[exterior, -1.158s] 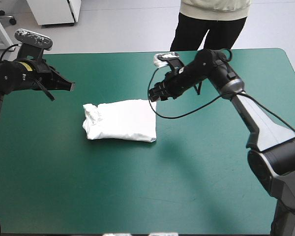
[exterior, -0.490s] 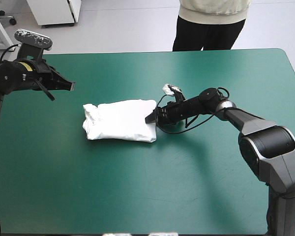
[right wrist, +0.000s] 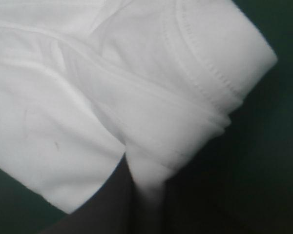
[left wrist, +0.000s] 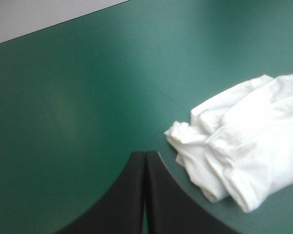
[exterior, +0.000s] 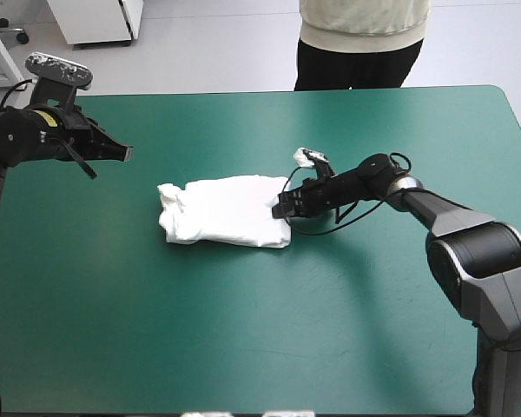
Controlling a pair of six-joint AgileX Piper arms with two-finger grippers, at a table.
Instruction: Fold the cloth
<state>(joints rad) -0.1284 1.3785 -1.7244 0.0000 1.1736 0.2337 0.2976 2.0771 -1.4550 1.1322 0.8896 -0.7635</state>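
A white short-sleeved T-shirt (exterior: 226,211), folded into a flat oblong bundle, lies near the middle of the table, a little toward its left side, on the teal-green cover (exterior: 243,330). The bundle's left end is bunched and wrinkled. Its right end shows a stitched hem. At that right end the right gripper (exterior: 280,209), low over the table on an outstretched arm, has its two broad black fingers (right wrist: 105,209) all but closed, with a fold of the white fabric pinched between them. The left gripper (exterior: 126,153) hangs above the cover, well to the left of the bundle and nearer the far edge. Its curved fingers are pressed together into a single pointed arch, gripping nothing.
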